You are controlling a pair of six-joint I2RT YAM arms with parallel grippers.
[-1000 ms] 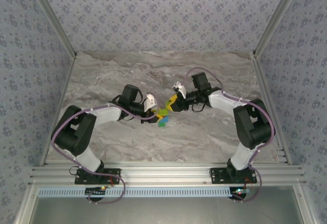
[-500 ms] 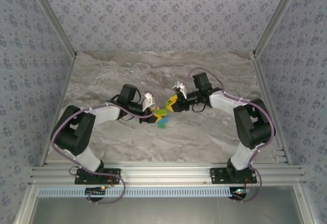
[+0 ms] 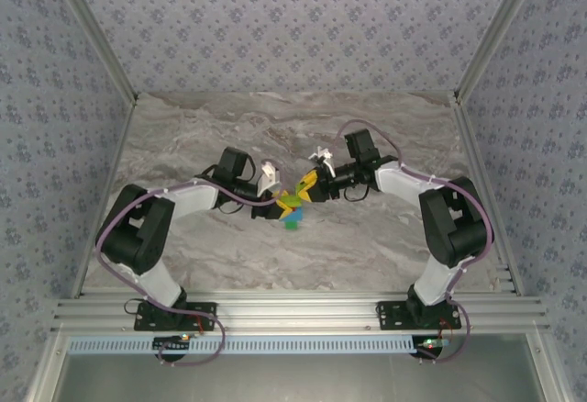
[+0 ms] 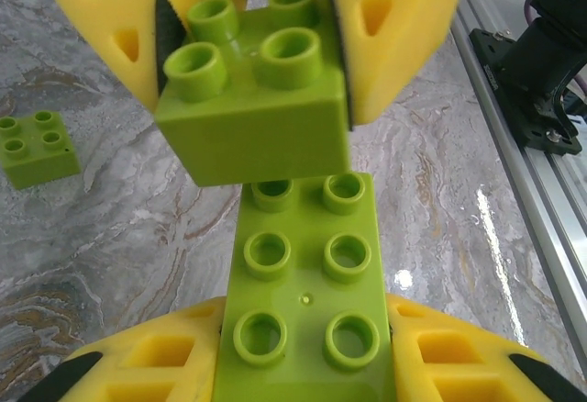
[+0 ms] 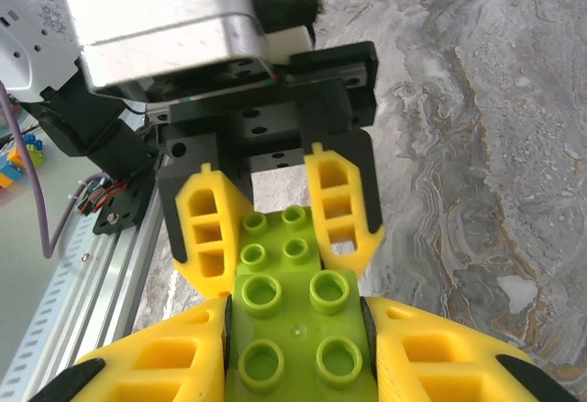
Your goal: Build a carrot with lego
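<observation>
Lime-green long studded plastic brick is pinched by its side walls between the left arm's yellow fingers. It is held studs-up over the middle of the grey marbled desk, so its far end juts out free as a base. The right arm's yellow fingers clamp a square four-stud lime-green brick by opposite walls and hold it over that far end, slightly tilted. I cannot tell whether it is seated on the studs. Gripping by the sides keeps both mating faces clear, I judge. Together these pieces are the unfinished carrot, held between the two arms. Pressing home will likely need the square brick levelled and lined up. A second small green four-stud brick lies on the desk, well apart.
</observation>
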